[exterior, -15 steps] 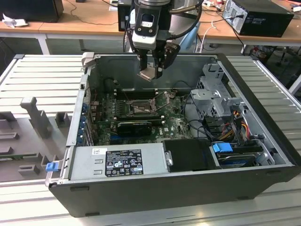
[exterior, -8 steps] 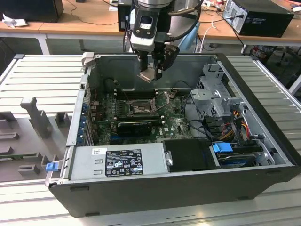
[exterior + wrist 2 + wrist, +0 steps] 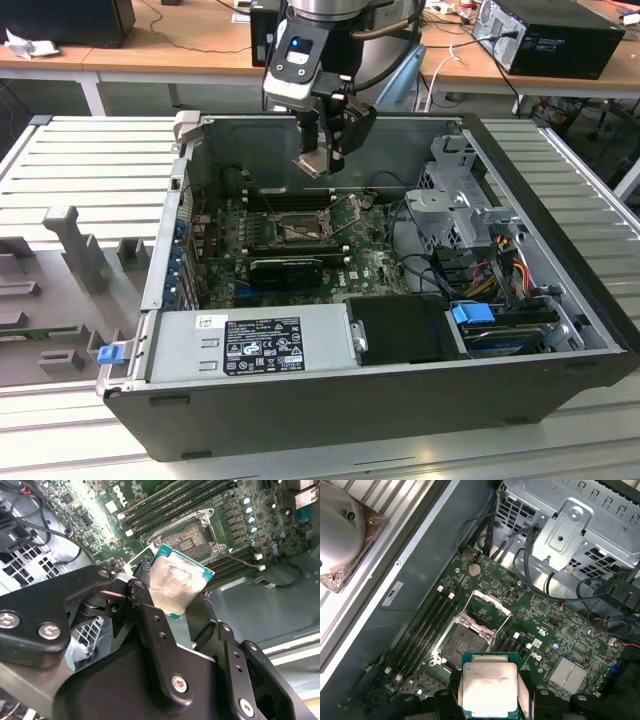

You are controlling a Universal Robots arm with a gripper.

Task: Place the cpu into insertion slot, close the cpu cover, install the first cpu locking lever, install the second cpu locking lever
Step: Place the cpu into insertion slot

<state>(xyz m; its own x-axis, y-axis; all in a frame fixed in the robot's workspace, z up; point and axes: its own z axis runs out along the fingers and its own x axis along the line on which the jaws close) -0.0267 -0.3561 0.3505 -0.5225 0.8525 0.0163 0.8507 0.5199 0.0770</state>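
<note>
A grey moulded fixture [image 3: 75, 245] lay on the exterior view's left, beside the open computer case [image 3: 350, 410]. Inside the case, moving toward the exterior view's right, were one labelled power supply [image 3: 250, 345], one long black expansion card [image 3: 285, 268] and one insertion slot [image 3: 298, 228], its dark pin field bare. Above the slot hung the gripper [image 3: 318, 163]. Its two fingers [image 3: 145, 605] pinched the single cpu [image 3: 177, 580] by opposite edges, with the chip tilted and well clear of the board. In the first wrist view, the one cpu cover [image 3: 492, 602] stood swung open off the slot. The locking levers could not be counted with confidence. One metal drive cage [image 3: 455, 200] sat toward the exterior view's right. The chip looked light, thin and rigid, and its smooth metal lid was probably slippery. Its underside contacts and the slot's pins seemed easy to damage. An edge grip like this one, leaving both faces untouched, appeared the safe hold.
</note>
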